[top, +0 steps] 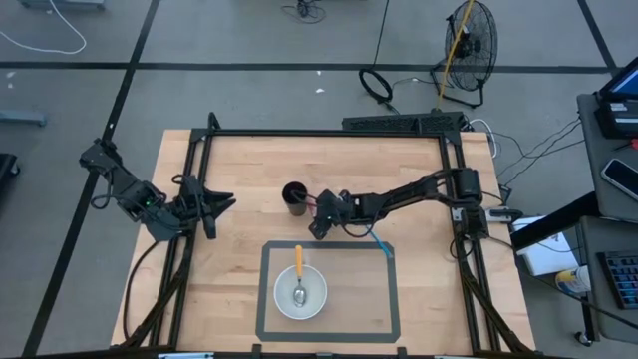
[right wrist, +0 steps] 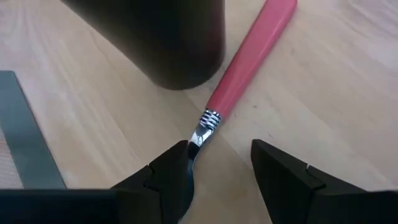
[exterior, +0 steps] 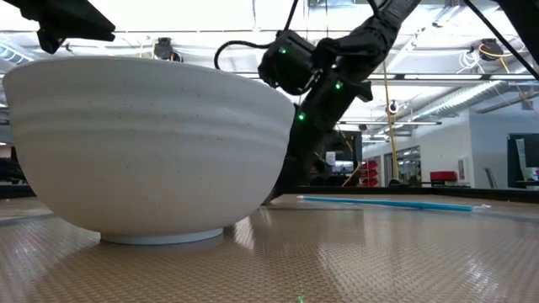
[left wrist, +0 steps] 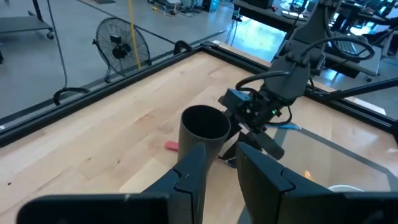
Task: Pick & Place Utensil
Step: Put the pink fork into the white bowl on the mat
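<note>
A red-handled utensil point(right wrist: 249, 62) lies flat on the wooden table, right beside a black cup point(top: 295, 197) that stands upright. My right gripper point(right wrist: 221, 168) is open and low over the table. Its fingers stand on either side of the utensil's metal neck point(right wrist: 208, 119); the metal end runs in under one fingertip and is hidden there. In the high view this gripper point(top: 317, 227) sits just right of the cup. My left gripper point(top: 221, 202) waits open at the table's left side, pointing toward the cup point(left wrist: 204, 127). My right gripper comes slanting down with its open fingers across the red-handled utensil at the metal neck point(right wrist: 200, 134). One fingertip point(right wrist: 177, 163) overlaps the metal end; whether it touches it cannot be told. The utensil lies flat on the table.
A white bowl point(top: 321, 292) inside a grey tape rectangle point(top: 391, 289) holds an orange-handled spoon point(top: 298, 261). A blue-handled utensil point(top: 380, 241) lies on the table near the right arm. Black frame rails point(top: 329, 133) border the table.
</note>
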You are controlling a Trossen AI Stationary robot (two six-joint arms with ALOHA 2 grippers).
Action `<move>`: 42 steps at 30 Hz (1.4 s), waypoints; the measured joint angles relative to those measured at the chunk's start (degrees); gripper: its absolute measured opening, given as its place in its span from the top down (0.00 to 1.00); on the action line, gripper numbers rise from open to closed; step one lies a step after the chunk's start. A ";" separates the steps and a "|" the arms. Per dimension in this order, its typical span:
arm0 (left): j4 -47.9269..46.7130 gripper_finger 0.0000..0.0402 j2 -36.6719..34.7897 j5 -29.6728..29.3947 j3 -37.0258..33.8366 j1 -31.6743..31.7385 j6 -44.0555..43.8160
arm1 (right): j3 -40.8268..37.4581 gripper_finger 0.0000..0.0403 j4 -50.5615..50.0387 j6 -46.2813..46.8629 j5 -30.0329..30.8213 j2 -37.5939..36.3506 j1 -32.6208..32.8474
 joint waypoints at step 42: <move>-0.55 0.78 0.01 0.21 0.00 0.00 0.79 | -0.15 0.79 -28.36 5.17 -1.27 -3.50 4.53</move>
